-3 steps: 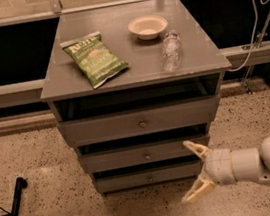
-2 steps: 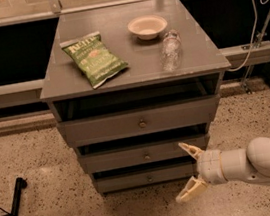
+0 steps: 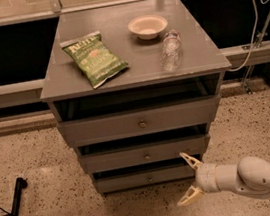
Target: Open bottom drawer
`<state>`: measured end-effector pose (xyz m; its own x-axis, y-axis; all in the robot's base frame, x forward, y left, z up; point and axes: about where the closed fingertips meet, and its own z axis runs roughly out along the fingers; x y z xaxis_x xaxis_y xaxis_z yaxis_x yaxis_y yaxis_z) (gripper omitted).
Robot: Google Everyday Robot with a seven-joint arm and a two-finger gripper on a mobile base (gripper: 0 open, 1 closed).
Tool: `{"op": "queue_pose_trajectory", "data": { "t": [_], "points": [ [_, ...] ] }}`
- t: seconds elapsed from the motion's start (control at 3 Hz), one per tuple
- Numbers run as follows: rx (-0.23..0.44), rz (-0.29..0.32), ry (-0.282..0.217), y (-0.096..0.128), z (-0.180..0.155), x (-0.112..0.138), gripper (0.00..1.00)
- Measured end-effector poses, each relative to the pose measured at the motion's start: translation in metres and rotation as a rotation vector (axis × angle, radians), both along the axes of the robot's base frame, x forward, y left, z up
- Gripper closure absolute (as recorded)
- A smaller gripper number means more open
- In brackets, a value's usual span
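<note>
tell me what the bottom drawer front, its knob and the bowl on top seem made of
Bottom drawer front: likely painted wood or laminate; flat matte grey with no glare.
Knob: probably brass; small yellowish glint.
Bowl: perhaps paper or plastic; dull cream with a thin rim.
The gripper, open, hovers by the drawer's right end.

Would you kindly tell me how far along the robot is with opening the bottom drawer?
Early stage. Done: the tool is down at the height of the bottom drawer, near its right end. In hand: the tool is open and grips nothing; it is right of the knob. Left: closing on the knob and pulling, as the drawer looks not yet drawn out.
</note>
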<state>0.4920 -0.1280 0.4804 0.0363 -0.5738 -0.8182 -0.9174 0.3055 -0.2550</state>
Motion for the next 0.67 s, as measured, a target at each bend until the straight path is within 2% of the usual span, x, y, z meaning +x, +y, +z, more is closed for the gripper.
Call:
{"op": "queue_pose_trajectory", "data": {
  "t": [0.33,0.67],
  "points": [
    [0.023,0.009,0.014,0.007,-0.012,-0.004,0.00],
    [-0.191,0.006,0.022,-0.006,-0.032,0.005,0.00]
  ]
}}
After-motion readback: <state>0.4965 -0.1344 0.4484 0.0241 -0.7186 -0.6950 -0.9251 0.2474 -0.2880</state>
